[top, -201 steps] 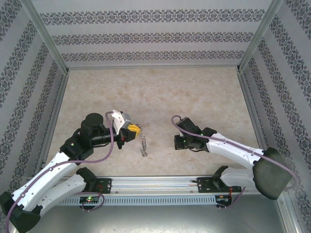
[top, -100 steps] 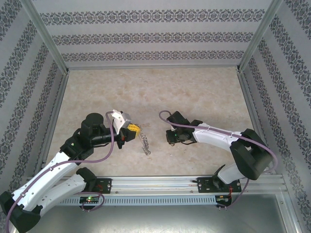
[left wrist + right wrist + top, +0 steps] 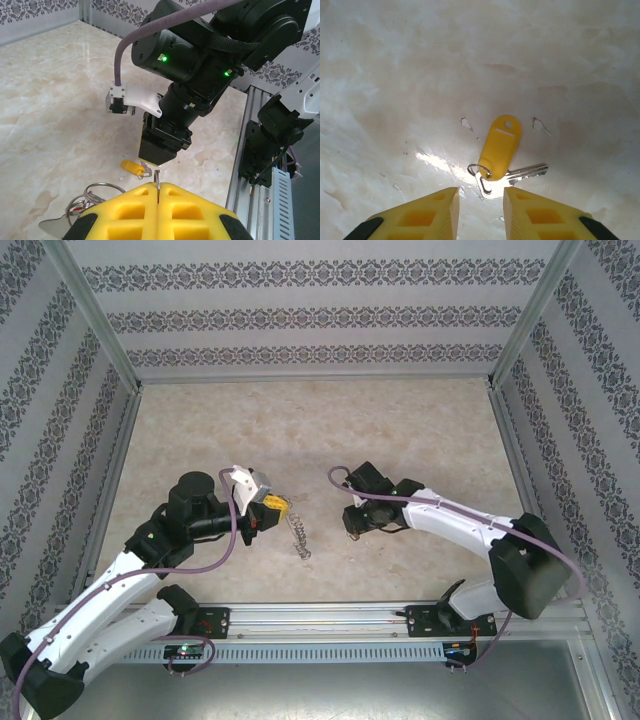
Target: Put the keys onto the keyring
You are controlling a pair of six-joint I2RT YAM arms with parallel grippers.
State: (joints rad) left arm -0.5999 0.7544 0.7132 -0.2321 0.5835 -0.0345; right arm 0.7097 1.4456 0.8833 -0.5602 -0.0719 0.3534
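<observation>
The counter (image 3: 300, 430) is a pale, marble-patterned board closed in by patterned walls (image 3: 320, 315) on three sides.

The right claw (image 3: 480, 194) hangs low over the counter with its jaws spread a little, holding nothing. The key (image 3: 503, 144), a yellow piece ringed to a silver blade, lies flat just beyond the fingertips, in line with the gap.

The left claw (image 3: 157, 186) is pressed together and pinches a thin wire of the keyring (image 3: 298, 538). The remaining loops dangle in the air between the two claws.

Risks:
- The key lies flat, so closing on it may scrape or flick it aside rather than lift it.
- The narrow spread leaves little margin.
- The claws stand near each other, so a sideways approach could strike the left claw or tug the keyring loose.

Clearance: open counter lies toward the far wall. The near rail (image 3: 330, 618) limits retreat.
</observation>
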